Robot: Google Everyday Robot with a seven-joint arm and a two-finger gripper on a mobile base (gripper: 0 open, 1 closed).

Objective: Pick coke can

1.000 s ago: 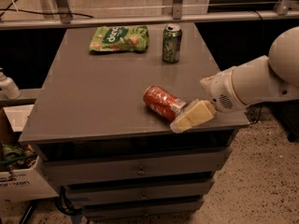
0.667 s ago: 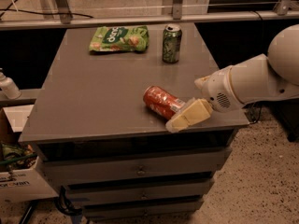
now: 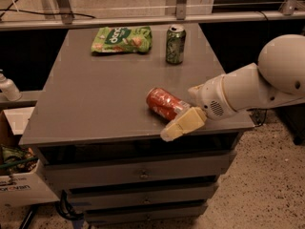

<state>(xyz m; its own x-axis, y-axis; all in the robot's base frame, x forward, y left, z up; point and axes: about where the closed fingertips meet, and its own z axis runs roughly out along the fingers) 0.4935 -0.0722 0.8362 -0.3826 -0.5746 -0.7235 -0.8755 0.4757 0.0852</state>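
The coke can (image 3: 163,103), red-orange with a silver end, lies on its side near the front right of the grey cabinet top (image 3: 95,99). My gripper (image 3: 180,123), cream-coloured at the end of the white arm (image 3: 248,87), reaches in from the right. It sits low at the can's near right side, close against it. The can's right end is partly hidden behind the gripper.
A green can with a silver top (image 3: 175,44) stands upright at the back of the top. A green snack bag (image 3: 122,38) lies to its left. The cabinet has drawers (image 3: 138,173) below. A box (image 3: 19,175) and a white bottle (image 3: 7,87) are at the left.
The gripper has moved a little left and toward the table's front edge, along the can's near side. The can has not moved.
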